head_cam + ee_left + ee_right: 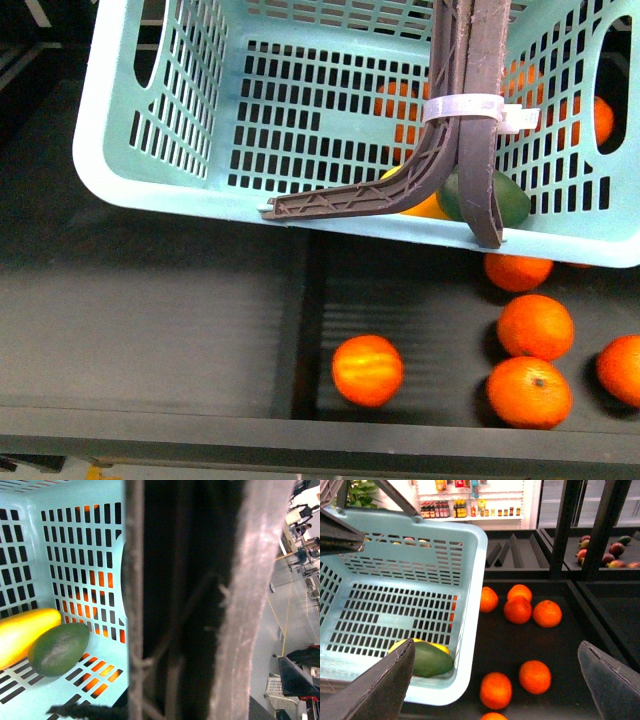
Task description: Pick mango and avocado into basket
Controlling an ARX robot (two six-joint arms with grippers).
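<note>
A: Item one, mango?
B: One. Smooth, oblong, yellow-orange, no red. It lies on the slotted floor of the basket, in a corner, partly hidden by the handles in the front view.

A: Item two, avocado?
B: One. Oval, dark green, dull skin. It lies in the same corner, touching the mango.

A: The basket itself?
B: One. Pale teal plastic, slotted walls and floor. Two brown-grey handles stand together, bound by one white zip tie.

A: Other stock?
B: Oranges on the dark counter beside and under the basket. The front view shows five clear of the basket, with more glimpsed through its slots. The right wrist view shows seven, one cut by the frame edge. Dark red fruit sits in a far bin, too small to count.

A: Right jaws?
B: Spread wide, holding nothing, over the basket edge and the oranges; right gripper.

A: Left jaws?
B: Cannot tell. That view is filled by the handles, close up.
</note>
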